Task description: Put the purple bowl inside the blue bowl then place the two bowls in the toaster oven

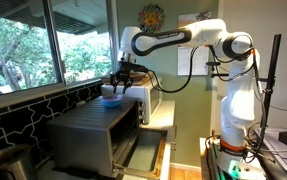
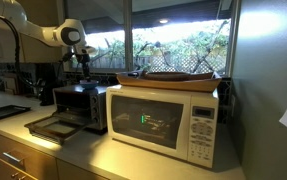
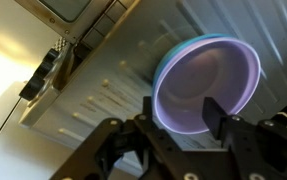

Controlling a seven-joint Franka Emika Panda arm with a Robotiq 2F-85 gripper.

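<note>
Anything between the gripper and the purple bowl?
Nothing. In the wrist view the open gripper hangs directly over the purple bowl, nested in the blue bowl, with no object between.

Likely a kitchen: microwave (image 2: 158,120) beside toaster oven (image 2: 81,105).

The purple bowl (image 3: 208,85) hides the blue bowl (image 3: 215,37) except a thin rim toward 11 o'clock in the wrist view. The gripper (image 3: 181,112) covers their 6 o'clock edge.
</note>
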